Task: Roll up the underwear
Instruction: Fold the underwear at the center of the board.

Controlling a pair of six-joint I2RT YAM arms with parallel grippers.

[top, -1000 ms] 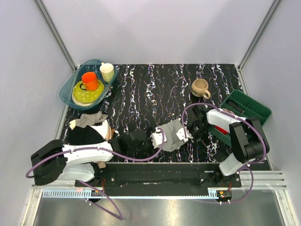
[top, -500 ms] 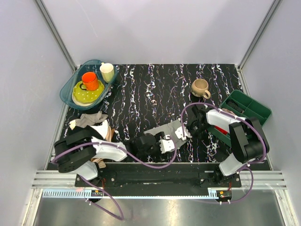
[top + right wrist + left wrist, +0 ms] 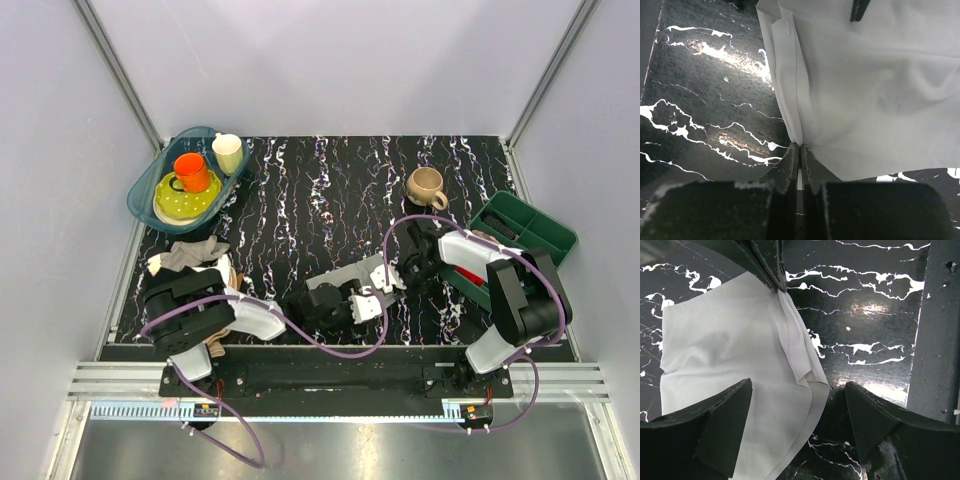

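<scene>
The underwear (image 3: 345, 276) is a light grey cloth lying on the black marbled table near its front edge. My right gripper (image 3: 392, 277) is shut on the cloth's right edge; in the right wrist view the jaws (image 3: 800, 148) pinch a folded hem of the underwear (image 3: 875, 85). My left gripper (image 3: 362, 303) is open over the cloth's near edge. In the left wrist view its gap (image 3: 797, 390) straddles the underwear (image 3: 725, 355), one finger over the fabric, the other over bare table. Nothing is held in it.
A teal basin (image 3: 146, 196) with an orange mug, a yellow plate and a cream cup stands back left. A beige mug (image 3: 427, 187) stands back right. A green tray (image 3: 545, 228) is at the right edge. A clothes pile (image 3: 192, 255) lies left.
My left arm has swung right, and its gripper has moved along the cloth's near edge to the right. The cloth's left side has stayed in place. The right gripper has stayed put.
</scene>
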